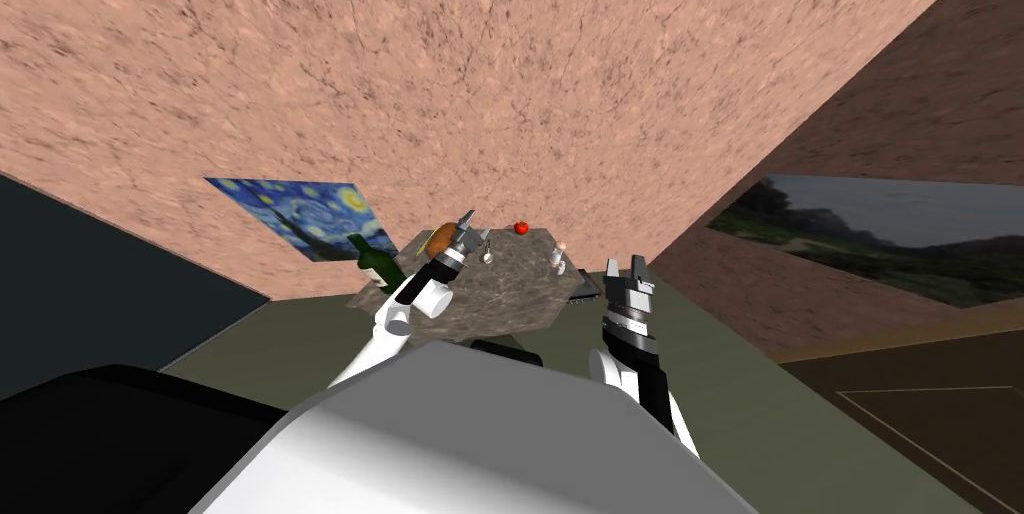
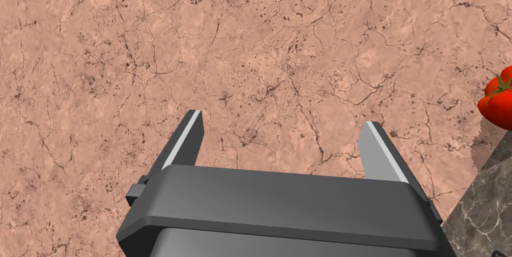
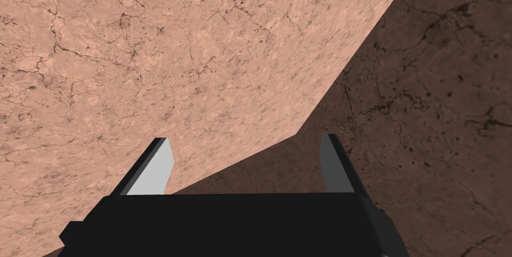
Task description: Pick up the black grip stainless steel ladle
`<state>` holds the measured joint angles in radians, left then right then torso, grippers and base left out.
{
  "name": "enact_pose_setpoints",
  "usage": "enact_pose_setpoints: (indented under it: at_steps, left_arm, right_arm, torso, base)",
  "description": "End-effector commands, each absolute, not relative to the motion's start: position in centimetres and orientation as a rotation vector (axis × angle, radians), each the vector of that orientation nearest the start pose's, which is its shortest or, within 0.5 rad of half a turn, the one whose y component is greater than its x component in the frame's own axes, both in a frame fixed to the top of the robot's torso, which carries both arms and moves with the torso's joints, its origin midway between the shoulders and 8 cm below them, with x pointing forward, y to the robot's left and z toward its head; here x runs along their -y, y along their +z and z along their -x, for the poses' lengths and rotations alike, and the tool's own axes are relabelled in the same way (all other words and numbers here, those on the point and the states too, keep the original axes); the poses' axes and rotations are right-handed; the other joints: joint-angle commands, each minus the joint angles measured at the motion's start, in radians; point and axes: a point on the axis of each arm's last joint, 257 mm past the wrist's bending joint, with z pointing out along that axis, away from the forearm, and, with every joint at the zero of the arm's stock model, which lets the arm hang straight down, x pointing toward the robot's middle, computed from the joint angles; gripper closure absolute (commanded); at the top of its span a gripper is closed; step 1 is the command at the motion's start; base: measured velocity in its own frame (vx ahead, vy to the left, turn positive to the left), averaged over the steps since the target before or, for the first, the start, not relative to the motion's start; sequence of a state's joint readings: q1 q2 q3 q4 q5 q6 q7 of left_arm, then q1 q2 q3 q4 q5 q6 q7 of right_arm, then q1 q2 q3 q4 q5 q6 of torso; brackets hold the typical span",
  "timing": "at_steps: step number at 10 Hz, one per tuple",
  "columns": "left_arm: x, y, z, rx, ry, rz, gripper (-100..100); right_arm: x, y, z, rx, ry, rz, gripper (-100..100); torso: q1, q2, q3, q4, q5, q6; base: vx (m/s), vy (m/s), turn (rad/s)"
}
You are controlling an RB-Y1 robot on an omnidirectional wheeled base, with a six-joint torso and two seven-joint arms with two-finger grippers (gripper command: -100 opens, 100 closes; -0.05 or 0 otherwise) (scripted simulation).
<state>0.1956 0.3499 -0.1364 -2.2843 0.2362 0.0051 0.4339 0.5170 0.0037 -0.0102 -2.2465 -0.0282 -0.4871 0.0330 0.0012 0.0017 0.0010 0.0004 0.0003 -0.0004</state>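
A dark marbled table [image 1: 510, 283] stands against the pink wall. I cannot make out the ladle for certain. A small pale object [image 1: 488, 256] lies on the tabletop just right of my left hand, and a dark flat object [image 1: 586, 289] sits at the table's right edge. My left gripper [image 1: 472, 227] is raised over the table's left part, open and holding nothing. In its wrist view the left gripper [image 2: 282, 139] faces the wall, with the table's corner [image 2: 482, 209] off to one side. My right gripper [image 1: 625, 266] hangs open beside the table's right edge. The right gripper [image 3: 245, 161] holds nothing.
On the table are a red tomato [image 1: 521, 227] [image 2: 497, 101] at the back, a green bottle [image 1: 376, 261] and an orange-brown loaf-like thing [image 1: 440, 238] at the left, and a small white shaker [image 1: 557, 258] at the right. A painting [image 1: 305, 213] hangs on the wall.
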Motion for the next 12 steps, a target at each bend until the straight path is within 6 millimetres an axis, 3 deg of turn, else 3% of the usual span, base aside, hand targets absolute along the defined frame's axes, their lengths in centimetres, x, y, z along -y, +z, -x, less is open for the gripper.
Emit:
enact_pose_setpoints:
  at_steps: [1,8,12]
  left_arm:
    - [-17.5,0.2,-44.8,-1.015,-1.933,1.027,-100]
    - [-17.2,-3.4,-47.4,-1.146,-1.941,1.234,-100]
    - [-18.1,-7.4,-49.4,-1.244,-1.89,1.457,-100]
  right_arm:
    - [29.1,0.2,-34.9,-0.64,1.258,-0.714,0]
    - [29.1,0.2,-34.9,-0.64,1.258,-0.714,0]
    - [29.1,0.2,-34.9,-0.64,1.259,-0.714,0]
  torso:
    - [0.0,0.0,0.0,0.0,0.0,0.0]
    - [0.0,-0.001,-0.001,0.0,0.0,0.0]
    - [-0.001,-0.001,-0.001,0.0,0.0,0.001]
  base:
    - [-0.036,0.009,-0.252]
    - [-0.024,0.007,-0.129]
    - [-0.028,0.003,-0.23]
